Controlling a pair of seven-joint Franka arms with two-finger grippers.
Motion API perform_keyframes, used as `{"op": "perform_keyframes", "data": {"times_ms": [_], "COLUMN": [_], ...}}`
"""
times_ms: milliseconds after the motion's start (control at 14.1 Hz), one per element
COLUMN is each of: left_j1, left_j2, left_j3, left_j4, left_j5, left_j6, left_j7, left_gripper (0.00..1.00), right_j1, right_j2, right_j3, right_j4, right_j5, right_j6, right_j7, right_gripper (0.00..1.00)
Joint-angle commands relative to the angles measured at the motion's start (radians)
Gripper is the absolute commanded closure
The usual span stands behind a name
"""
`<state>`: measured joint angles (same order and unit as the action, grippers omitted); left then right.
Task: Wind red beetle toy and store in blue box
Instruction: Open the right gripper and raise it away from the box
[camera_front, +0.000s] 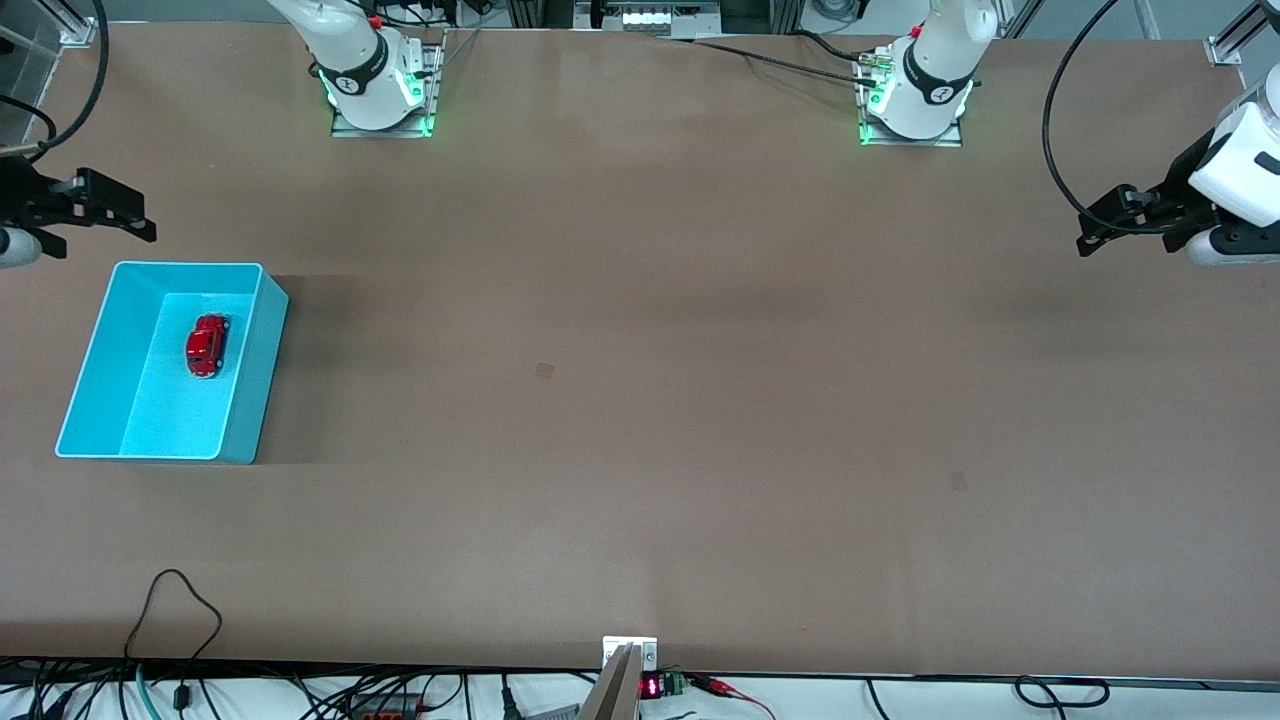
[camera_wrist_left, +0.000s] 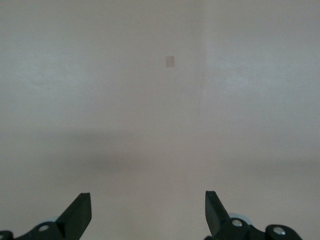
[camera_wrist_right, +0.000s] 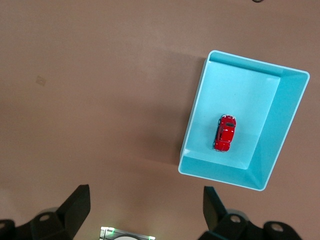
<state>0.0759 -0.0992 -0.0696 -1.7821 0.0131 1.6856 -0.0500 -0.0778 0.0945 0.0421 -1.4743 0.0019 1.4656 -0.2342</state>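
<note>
The red beetle toy lies on the flat bottom of the blue box, which stands toward the right arm's end of the table. In the right wrist view the toy sits in the box, apart from its walls. My right gripper is open and empty, held high over the bare table beside the box; its jaws stand wide in its wrist view. My left gripper is open and empty, waiting over the table's left-arm end, with only bare table under it.
A small pale mark lies mid-table and also shows in the left wrist view. The arm bases stand along the table's edge farthest from the front camera. Cables hang by the front edge.
</note>
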Motion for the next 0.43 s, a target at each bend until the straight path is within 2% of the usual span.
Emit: {"op": "perform_keyframes", "data": {"times_ms": [0,355], "left_j1": [0.007,0.007], "left_j2": [-0.016,-0.016], "left_j3": [-0.001,-0.001], "left_j4": [-0.014,-0.014], "left_j5": [-0.019,-0.019], "left_j6": [0.006,0.005], "left_j7": [0.024,0.024], "left_gripper": [0.0,0.0], "right_j1": [0.046,0.046], "right_j2": [0.011,-0.001], "right_j3": [-0.056,-0.057], "right_j4": [-0.03,-0.066], "right_j5": [-0.003,-0.008], "right_j6": [0.005,0.038], "right_j7": [0.012,0.012], "right_gripper": [0.0,0.0]}}
